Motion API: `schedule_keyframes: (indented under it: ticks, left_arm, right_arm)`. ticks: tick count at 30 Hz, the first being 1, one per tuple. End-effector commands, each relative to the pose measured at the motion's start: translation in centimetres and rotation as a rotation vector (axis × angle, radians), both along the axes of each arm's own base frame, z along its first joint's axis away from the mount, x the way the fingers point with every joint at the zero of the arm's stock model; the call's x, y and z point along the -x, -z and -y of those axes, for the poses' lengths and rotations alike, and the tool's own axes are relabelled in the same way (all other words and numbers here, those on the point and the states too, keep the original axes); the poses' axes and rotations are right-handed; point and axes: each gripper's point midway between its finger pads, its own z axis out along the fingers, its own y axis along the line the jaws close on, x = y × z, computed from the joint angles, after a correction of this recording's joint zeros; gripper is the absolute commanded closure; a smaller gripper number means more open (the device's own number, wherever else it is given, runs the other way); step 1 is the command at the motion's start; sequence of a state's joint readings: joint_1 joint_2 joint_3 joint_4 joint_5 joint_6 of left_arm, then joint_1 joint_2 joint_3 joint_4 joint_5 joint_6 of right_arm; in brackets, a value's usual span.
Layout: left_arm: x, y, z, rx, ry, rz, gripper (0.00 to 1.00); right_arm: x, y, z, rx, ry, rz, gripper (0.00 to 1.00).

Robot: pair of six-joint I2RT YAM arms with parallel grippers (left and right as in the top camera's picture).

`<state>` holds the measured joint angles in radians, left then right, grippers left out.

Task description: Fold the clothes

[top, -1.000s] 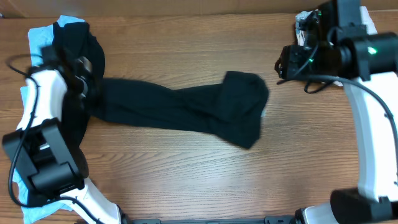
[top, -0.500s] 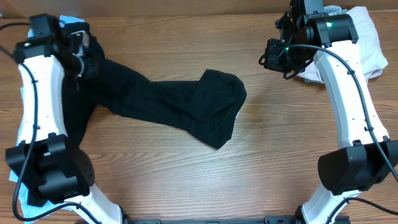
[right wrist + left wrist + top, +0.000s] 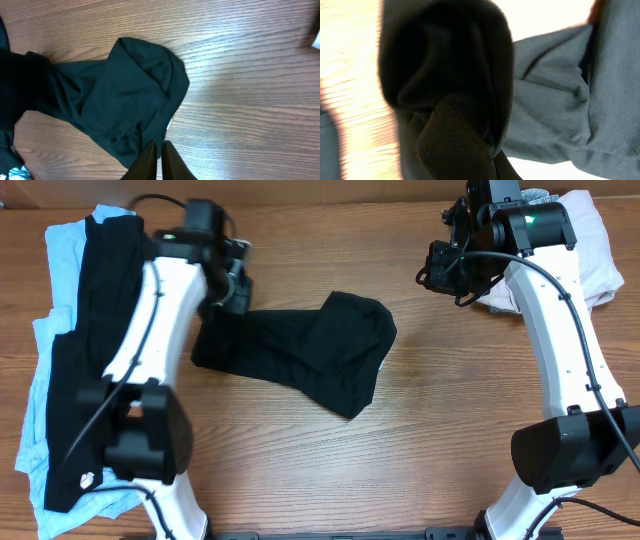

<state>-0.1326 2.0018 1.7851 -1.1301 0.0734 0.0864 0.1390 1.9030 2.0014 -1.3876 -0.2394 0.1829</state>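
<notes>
A black short-sleeved garment (image 3: 320, 355) lies crumpled on the wooden table in the middle. My left gripper (image 3: 232, 285) is shut on its left end and holds that end up; the left wrist view is filled with bunched black cloth (image 3: 455, 100). The garment also shows in the right wrist view (image 3: 115, 100). My right gripper (image 3: 440, 275) hangs above the table at the upper right, its fingers (image 3: 160, 155) together and empty. More clothes, black (image 3: 85, 360) over light blue (image 3: 45, 330), are piled at the left edge.
A pile of white cloth (image 3: 590, 250) sits at the far right corner behind the right arm. The left arm's white links (image 3: 150, 330) reach across the left side of the table. Bare wood (image 3: 450, 440) lies in front.
My left gripper has swung right from the left pile toward the table's middle, dragging the black garment's left end with it. The garment is now bunched shorter. The right arm has moved lower and closed its gripper.
</notes>
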Motion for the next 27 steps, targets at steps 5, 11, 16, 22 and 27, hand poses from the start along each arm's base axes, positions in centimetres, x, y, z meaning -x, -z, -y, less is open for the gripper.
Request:
schedule_keyframes:
  ticks: [5,11,16,22,27]
  left_arm:
    - [1.7,5.1,6.3,0.006,0.161,-0.123,0.41]
    - [1.6,3.9,8.1,-0.008,0.202,-0.095,0.0]
    - [-0.2,-2.7,7.8,0.017,0.17,0.006,0.0]
    - [-1.8,-12.6,6.5,0.063,0.108,0.198,0.0]
    - [-2.6,-16.7,4.4,0.081,0.049,0.298,0.0]
  right_arm:
    - [0.1,-0.5,-0.1,0.003,-0.01,0.018,0.85]
    - [-0.1,-0.5,0.0,0.002,-0.007,0.021,0.59]
    - [-0.1,0.0,-0.7,-0.03,-0.02,-0.001,0.47]
    - [0.1,3.2,-2.9,-0.104,-0.063,-0.104,0.39]
    - [1.4,7.5,-4.8,-0.11,-0.079,-0.215,0.37]
